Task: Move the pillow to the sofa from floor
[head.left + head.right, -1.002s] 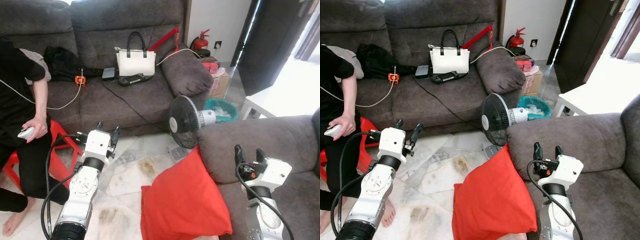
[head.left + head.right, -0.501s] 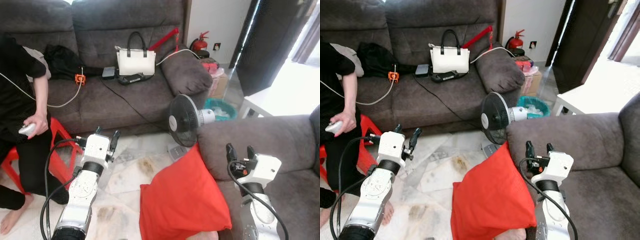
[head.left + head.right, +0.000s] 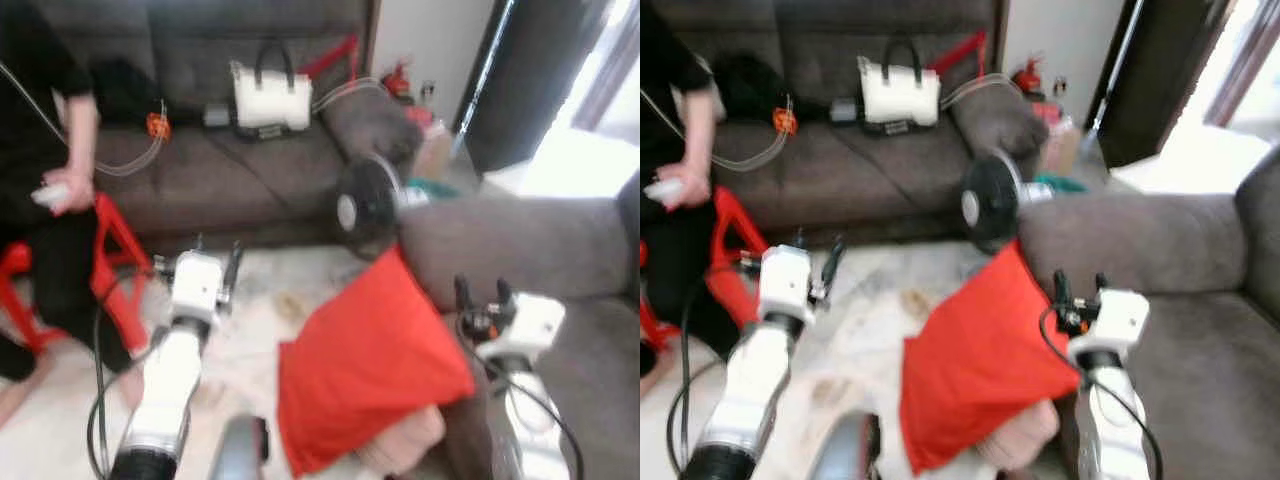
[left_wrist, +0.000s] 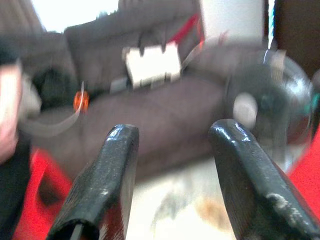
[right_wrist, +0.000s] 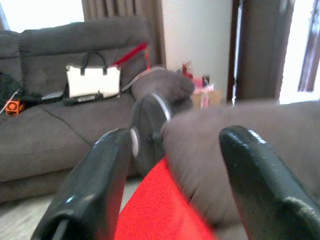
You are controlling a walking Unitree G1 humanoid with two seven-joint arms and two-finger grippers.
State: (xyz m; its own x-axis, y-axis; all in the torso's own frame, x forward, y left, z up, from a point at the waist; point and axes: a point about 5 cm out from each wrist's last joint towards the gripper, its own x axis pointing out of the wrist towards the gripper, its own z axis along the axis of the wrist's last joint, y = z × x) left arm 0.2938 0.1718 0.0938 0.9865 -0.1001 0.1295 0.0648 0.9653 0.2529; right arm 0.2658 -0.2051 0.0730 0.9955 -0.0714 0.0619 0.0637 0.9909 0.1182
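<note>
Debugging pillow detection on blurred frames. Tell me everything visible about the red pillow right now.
The red pillow is plain and square-ish, apparently of soft fabric, with no pattern to be made out through the blur. It stands tilted on the floor, one corner pointing up beside the black fan, its right side leaning against the grey sofa armrest. Something pale sits under its lower edge; the blur hides what. The right gripper is close beside it, open, not gripping it.

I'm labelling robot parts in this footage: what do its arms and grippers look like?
Two silver-white jointed arms, each with a black cable looping alongside. Each ends in a boxy white wrist block carrying two long black fingers: the left gripper and the right gripper. No markings are readable through the blur.
</note>
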